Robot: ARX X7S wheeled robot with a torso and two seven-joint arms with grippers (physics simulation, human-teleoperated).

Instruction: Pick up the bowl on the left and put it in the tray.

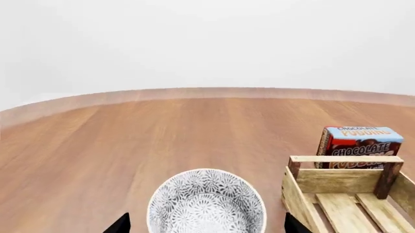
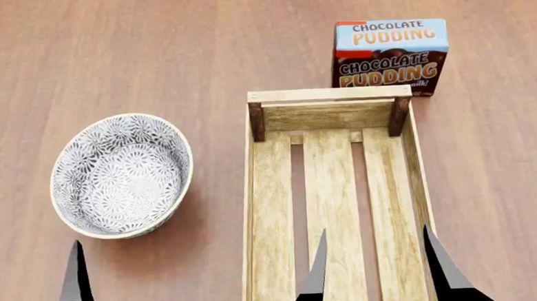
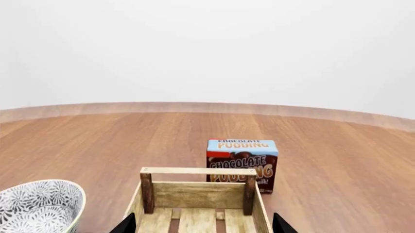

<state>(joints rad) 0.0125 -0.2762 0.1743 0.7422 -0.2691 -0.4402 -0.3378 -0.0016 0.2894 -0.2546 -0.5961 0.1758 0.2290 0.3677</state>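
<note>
Nothing is done yet: floral bowl (image 2: 121, 175) sits on the table just left of the empty wooden crate (image 2: 270, 212); we see both grippers spread, holding nothing.

The head camera looks steeply down on the brown wooden bench (image 2: 153, 46) from above its near side, close enough that bench fills the picture. The left wrist camera sits low over the near left part, facing the far edge and white wall, with the round grey-patterned white ceramic bowl (image 1: 206, 203) close before it. The right wrist camera sits equally low further right, facing the same way over the long light-wood slatted crate (image 3: 198, 194). All three views share bowl, crate and the blue-brown chocolate pudding box (image 2: 390, 56).
</note>
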